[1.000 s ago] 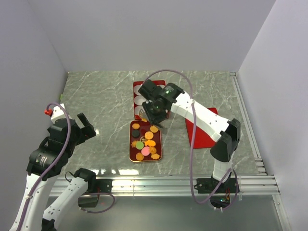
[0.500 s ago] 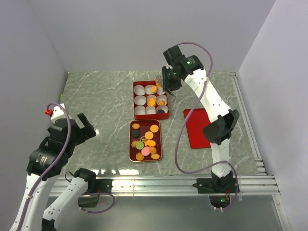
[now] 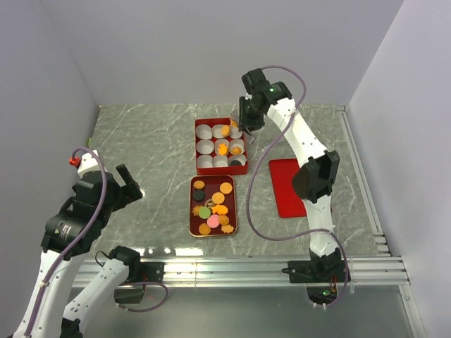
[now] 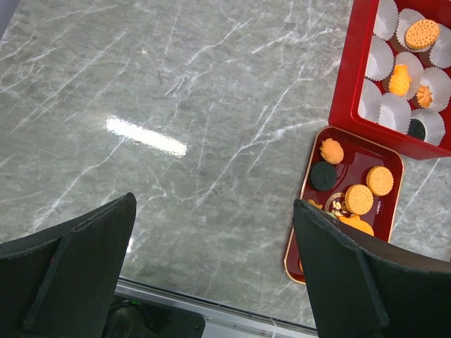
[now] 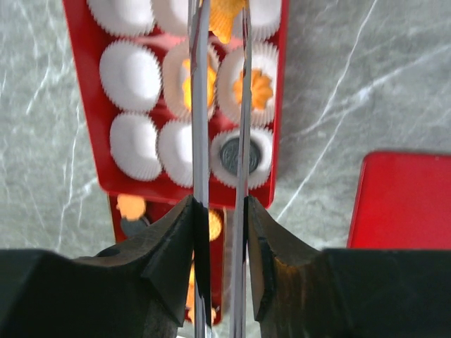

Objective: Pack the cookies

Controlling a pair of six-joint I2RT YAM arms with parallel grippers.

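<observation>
As right gripper (image 5: 219, 8) hangs over red box (image 5: 83, 113), 1 orange cookie (image 5: 225, 22) pinched between its tips

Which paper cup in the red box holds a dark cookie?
The cup in the red box's near-right corner; the other filled cups hold orange cookies.

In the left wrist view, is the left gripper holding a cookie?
No, the left gripper is open: its fingers stand wide apart and nothing is gripped between them.
</observation>
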